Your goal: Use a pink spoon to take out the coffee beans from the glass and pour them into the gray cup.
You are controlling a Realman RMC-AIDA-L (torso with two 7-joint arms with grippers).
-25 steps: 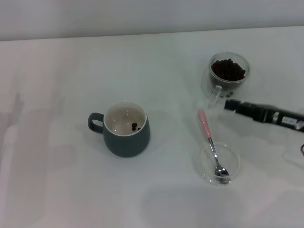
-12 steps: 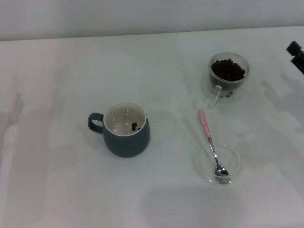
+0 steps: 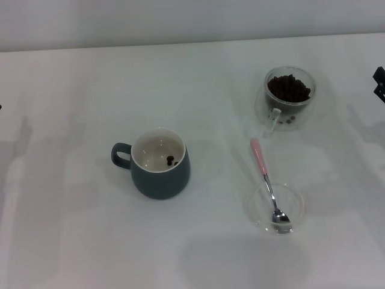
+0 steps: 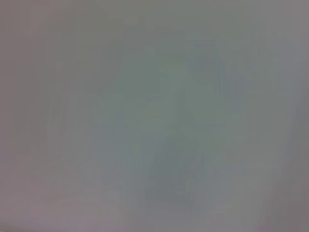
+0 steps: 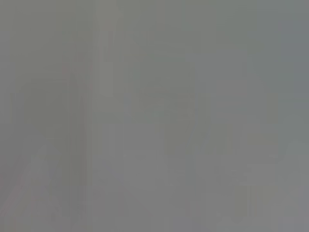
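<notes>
Right gripper: only a dark tip shows at the right edge of the head view, level with the glass mug and well apart from it. Whether its fingers are spread or closed cannot be told. It holds nothing visible. Left gripper: not seen in any view; both wrist views show only a blank grey blur.

1 clear double-walled glass mug stands toward the far right of the white table, its handle pointing toward the robot. It holds a heap of dark coffee beans.

1 pink-handled teaspoon lies nearer the robot, its metal bowl resting in 1 flat clear glass dish, its handle pointing out over the rim toward the mug.

1 rounded blue-gray ceramic cup stands mid-table, loop handle to the left. About 2 or 3 beans lie on its cream floor.
</notes>
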